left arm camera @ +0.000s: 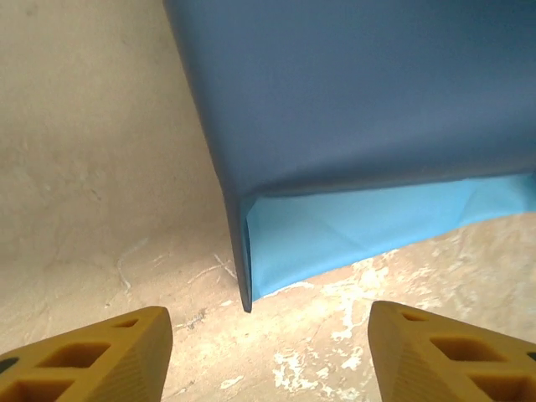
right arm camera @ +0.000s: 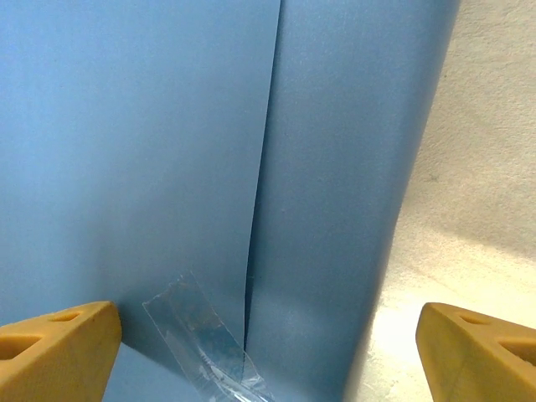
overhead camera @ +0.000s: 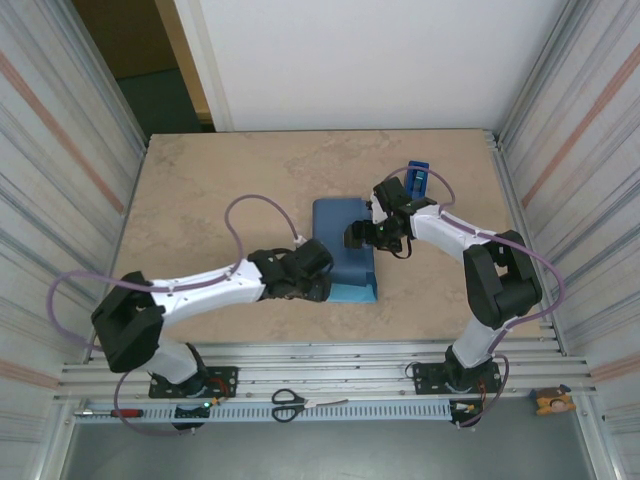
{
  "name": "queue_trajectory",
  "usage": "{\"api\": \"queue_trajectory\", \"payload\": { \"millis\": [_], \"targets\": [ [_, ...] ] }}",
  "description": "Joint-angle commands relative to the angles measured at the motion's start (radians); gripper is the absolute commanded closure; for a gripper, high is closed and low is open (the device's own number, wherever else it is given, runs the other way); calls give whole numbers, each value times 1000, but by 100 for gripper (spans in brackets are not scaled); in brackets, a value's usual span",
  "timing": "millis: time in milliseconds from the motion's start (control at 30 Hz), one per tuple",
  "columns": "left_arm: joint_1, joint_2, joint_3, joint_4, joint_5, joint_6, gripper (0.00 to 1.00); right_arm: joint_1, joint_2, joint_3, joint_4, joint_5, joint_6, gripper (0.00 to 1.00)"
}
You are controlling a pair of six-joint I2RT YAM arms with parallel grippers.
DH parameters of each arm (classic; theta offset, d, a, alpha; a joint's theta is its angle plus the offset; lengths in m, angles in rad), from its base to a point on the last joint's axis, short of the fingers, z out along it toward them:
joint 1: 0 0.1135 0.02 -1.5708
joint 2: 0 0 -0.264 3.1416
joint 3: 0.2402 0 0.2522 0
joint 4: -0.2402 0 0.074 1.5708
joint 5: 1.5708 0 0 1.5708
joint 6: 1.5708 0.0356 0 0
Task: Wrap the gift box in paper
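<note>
The work surface is a beige, marble-patterned counter (overhead camera: 200, 200) between ribbed metal side walls, with a white wall behind.

**Position of workpiece.** The paper (overhead camera: 345, 240) lies at the centre of the counter, folded dark face out into a flat parcel. The gift box is judged to be enclosed inside it. In the right wrist view a lengthwise seam (right arm camera: 260, 209) runs along the top face, with a clear tape strip (right arm camera: 201, 335) across its near end. In the left wrist view the near end is unfolded, and the light-blue inner face (left arm camera: 360, 234) lies exposed on the counter.

**Tool state.**
- Left tool (left arm camera: 270, 331): released, jaws apart, nothing between them, just short of the parcel's near-left corner.
- Right tool (right arm camera: 266, 322): released, jaws wide, above the taped seam.

A blue tape dispenser (overhead camera: 418, 180) stands beyond the right tool.

**Handling.** The paper is thin, light and probably slick. It should crease readily and may tear if pulled hard. The parcel is likely light enough to slide when pushed, so press on the top face, where the box gives stiff backing. Take the free flap by its edge at the open end.
</note>
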Motion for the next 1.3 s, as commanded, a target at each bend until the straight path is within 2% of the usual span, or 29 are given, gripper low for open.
{"api": "queue_trajectory", "payload": {
  "millis": [0,100,267,367,567,767,967,1267],
  "targets": [
    [73,-21,19,3,84,36,33,16,13,24,-105,27,-53,10],
    [137,0,48,29,177,60,29,13,-3,62,-104,0,-59,9],
    [194,46,98,44,233,83,26,0,-37,101,-103,-28,-54,7],
    [241,81,113,66,304,80,22,-24,-78,94,-96,-41,-34,7],
    [293,160,165,62,355,122,19,-90,-263,-72,-45,-59,48,10],
    [340,246,216,82,443,141,15,-191,-506,-361,67,-170,168,39],
    [341,310,262,91,481,135,12,-195,-598,-570,180,-240,286,65],
    [341,332,215,156,502,43,14,-195,-494,-660,279,-298,306,80]
  ]
}}
